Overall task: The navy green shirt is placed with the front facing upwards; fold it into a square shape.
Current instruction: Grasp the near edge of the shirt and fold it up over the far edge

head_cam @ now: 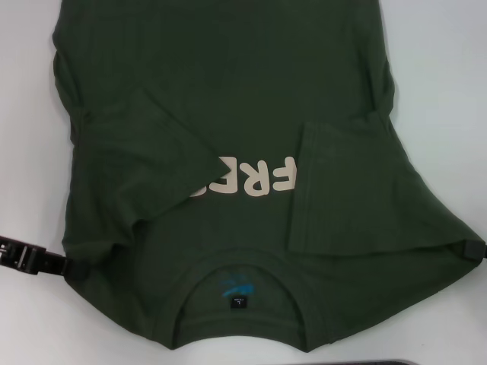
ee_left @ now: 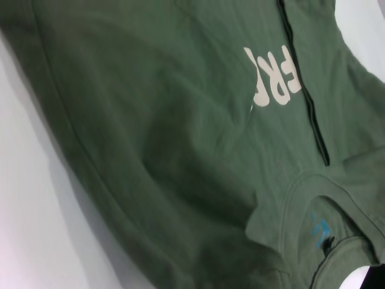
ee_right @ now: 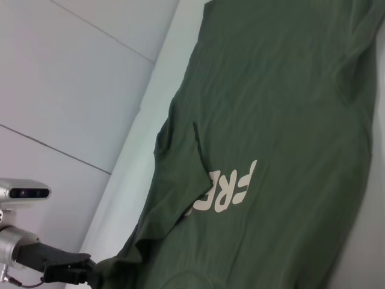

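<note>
1. both pincers are working the shoulder corners of the navy green shirt (head_cam: 228, 91): the left gripper (head_cam: 72, 268) is sitting at the shirt's left shoulder corner, near the table's left edge, and the right gripper (head_cam: 470, 249) is sitting at the right shoulder corner by the table's right edge. each looks pressed onto the cloth there, though i cannot tell for certain whether the jaws are pinching fabric or only touching it.
2. the shirt is lying flat, front up, on the white table (head_cam: 441, 68), collar (head_cam: 242, 304) toward the near edge and hem running off toward the far edge. both sleeves are already lying folded inward over the chest, so the left sleeve (head_cam: 144, 160) is covering part of the pale lettering (head_cam: 255, 176) and the right sleeve (head_cam: 335, 190) is lying just beside it.
3. holding both shoulder corners at once is likely meant to keep the collar edge straight, so the near end can be carried over toward the hem in one even fold.
4. by my judgement the side folds are done and the lengthwise fold is the step in hand.
5. the right shoulder is stretching out into a point toward its gripper, which suggests tension there; uneven pulling could be skewing the square.
6. the right wrist view is showing the left gripper's arm (ee_right: 36, 259) at the shirt's corner.
</note>
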